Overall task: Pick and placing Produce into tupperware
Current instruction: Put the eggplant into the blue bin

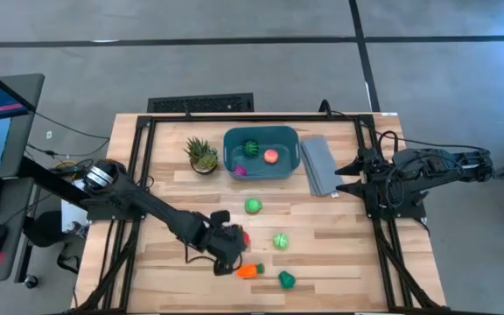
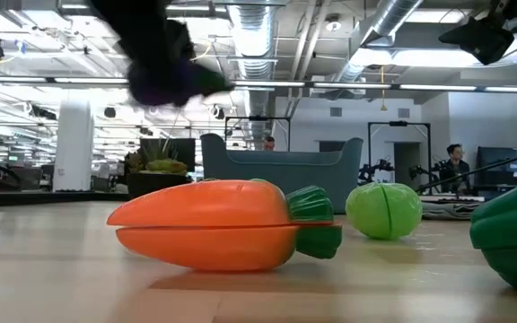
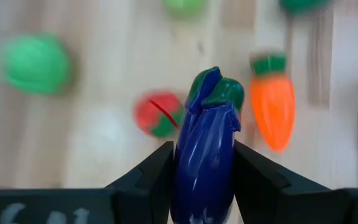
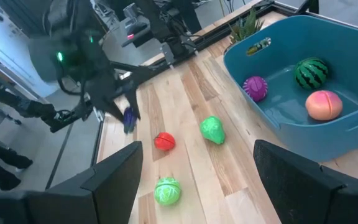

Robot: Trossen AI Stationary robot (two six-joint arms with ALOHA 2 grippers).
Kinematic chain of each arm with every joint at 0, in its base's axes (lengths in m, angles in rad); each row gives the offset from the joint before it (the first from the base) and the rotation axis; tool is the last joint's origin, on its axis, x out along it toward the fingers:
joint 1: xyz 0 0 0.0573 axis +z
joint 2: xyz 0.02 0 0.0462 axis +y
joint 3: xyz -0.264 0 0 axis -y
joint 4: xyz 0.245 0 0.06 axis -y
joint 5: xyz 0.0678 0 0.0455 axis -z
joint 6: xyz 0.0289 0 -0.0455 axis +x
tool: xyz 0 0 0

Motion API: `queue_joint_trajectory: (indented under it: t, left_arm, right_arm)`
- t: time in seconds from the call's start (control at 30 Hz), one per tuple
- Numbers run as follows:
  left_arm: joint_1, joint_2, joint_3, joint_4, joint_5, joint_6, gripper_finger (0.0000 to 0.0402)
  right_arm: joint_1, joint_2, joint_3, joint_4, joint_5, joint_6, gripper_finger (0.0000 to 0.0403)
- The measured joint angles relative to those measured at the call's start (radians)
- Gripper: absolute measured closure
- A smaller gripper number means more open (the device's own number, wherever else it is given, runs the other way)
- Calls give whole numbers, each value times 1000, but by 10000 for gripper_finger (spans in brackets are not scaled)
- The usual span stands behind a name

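Note:
My left gripper (image 1: 227,246) is shut on a purple eggplant (image 3: 204,158) above the table's near middle. Just beyond it lie a red strawberry (image 3: 157,115), an orange carrot (image 3: 272,109) and a green ball (image 1: 280,241). Another green ball (image 1: 253,206) lies nearer the tub, and a green piece (image 1: 286,279) lies by the near edge. The teal tub (image 1: 289,166) holds a striped watermelon (image 1: 250,147), a pink peach (image 1: 271,157) and a magenta piece (image 1: 240,171). My right gripper (image 1: 350,175) waits open at the table's right, empty. My left gripper pinches the eggplant's purple body (image 3: 197,180) between its two fingers, one on each long side. The fingers (image 3: 151,177) lie along the eggplant, whose green cap end (image 3: 219,90) sticks out past the fingertips. The eggplant is lifted clear of the table.
A spiky potted plant (image 1: 202,155) stands left of the tub and a grey ribbed slab (image 1: 319,164) lies to its right. A black frame rail (image 1: 143,157) runs along the table's sides. Bare wood lies left of the left gripper.

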Motion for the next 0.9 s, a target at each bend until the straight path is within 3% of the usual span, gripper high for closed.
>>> queue_joint_trajectory:
  t: [0.27, 0.5, 0.9]
  left_arm:
    - [55, -149, 1, 3, -193, 40, 271]
    - [116, -246, 1, 11, -304, 113, 271]
    - [341, -251, -10, 116, -286, 381, 271]
  right_arm:
    - [0, 0, 0, 0, -1, 0, 74]
    - [0, 0, 0, 0, -1, -1, 74]
    - [0, 0, 0, 0, 4, -10, 74]
